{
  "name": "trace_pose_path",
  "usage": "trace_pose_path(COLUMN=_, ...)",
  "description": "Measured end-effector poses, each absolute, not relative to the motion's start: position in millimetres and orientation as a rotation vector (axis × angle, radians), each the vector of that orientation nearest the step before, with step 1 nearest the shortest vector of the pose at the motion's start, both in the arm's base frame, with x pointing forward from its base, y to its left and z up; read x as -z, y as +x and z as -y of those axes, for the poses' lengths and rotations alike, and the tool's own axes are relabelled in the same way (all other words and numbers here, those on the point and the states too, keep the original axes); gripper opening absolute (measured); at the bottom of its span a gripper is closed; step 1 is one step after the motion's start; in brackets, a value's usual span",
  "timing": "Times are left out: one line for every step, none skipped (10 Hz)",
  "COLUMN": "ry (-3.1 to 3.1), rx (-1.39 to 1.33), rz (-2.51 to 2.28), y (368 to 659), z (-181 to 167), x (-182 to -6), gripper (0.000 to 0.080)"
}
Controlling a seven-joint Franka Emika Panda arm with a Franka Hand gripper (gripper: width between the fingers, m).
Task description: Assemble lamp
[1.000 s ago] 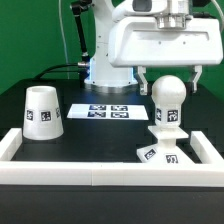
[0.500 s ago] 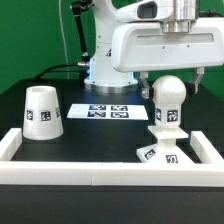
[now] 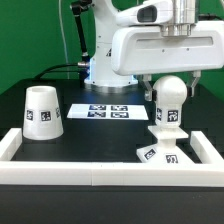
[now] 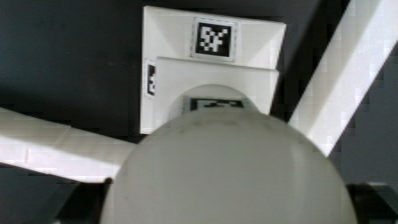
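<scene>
The white ball-shaped bulb (image 3: 170, 97) stands upright on its stem on the small square tagged base (image 3: 163, 153), at the exterior view's right, by the rail frame's corner. My gripper (image 3: 171, 88) hangs over the bulb with one finger on each side of the ball; it is closed on the ball, with the fingers touching its sides. In the wrist view the bulb (image 4: 222, 165) fills the foreground, with the base (image 4: 214, 60) and its tags beyond it. The cup-like shade (image 3: 42, 113) stands mouth down, alone, at the exterior view's left.
The marker board (image 3: 108, 111) lies flat between shade and bulb. The white rail frame (image 3: 90, 176) runs along the front and up both sides; it also shows in the wrist view (image 4: 342, 90). The arm's base (image 3: 105, 65) stands behind.
The hand above the bulb has shifted slightly. Bulb, base and shade have not moved.
</scene>
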State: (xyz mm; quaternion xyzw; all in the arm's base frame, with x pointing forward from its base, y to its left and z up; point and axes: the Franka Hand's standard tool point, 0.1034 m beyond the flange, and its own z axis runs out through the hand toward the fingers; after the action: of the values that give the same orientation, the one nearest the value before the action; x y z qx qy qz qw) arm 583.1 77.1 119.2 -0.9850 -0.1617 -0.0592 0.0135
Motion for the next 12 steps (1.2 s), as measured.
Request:
trace_pose_path(ry=-3.071, rx=0.184, rz=0.473, y=583.0, z=-77.2, x=-119.2, gripper=0.0577)
trace_pose_path(ry=-3.073, rx=0.184, rz=0.452, y=583.0, z=-77.4, x=-119.2, gripper=0.0577)
trace_pose_path(ry=-3.082, rx=0.181, rz=0.347, y=582.9, z=-77.8, x=-119.2, gripper=0.0577)
trace_pose_path(ry=-3.086, rx=0.179, rz=0.248, y=582.8, z=-78.6, x=-119.2, gripper=0.0577)
trace_pose_path(ry=-3.081, rx=0.17, rz=0.005, y=582.0, z=-82.8, x=-119.1, gripper=0.0577)
trace_pose_path(ry=-3.07, rx=0.161, rz=-0.164, y=581.4, z=-86.4, x=-119.1, gripper=0.0577)
trace_pose_path(ry=-3.052, rx=0.155, rz=-0.316, y=581.1, z=-88.6, x=-119.1, gripper=0.0578)
trace_pose_path(ry=-3.033, rx=0.15, rz=-0.433, y=580.8, z=-90.2, x=-118.8, gripper=0.0579)
trace_pose_path(ry=-3.018, rx=0.147, rz=-0.511, y=580.7, z=-91.2, x=-118.4, gripper=0.0579)
trace_pose_path(ry=-2.98, rx=0.139, rz=-0.656, y=580.3, z=-93.4, x=-118.3, gripper=0.0579)
trace_pose_path(ry=-2.937, rx=0.128, rz=-0.804, y=579.6, z=-96.8, x=-118.2, gripper=0.0579)
trace_pose_path(ry=-2.886, rx=0.115, rz=-0.95, y=578.9, z=-100.0, x=-118.2, gripper=0.0579)
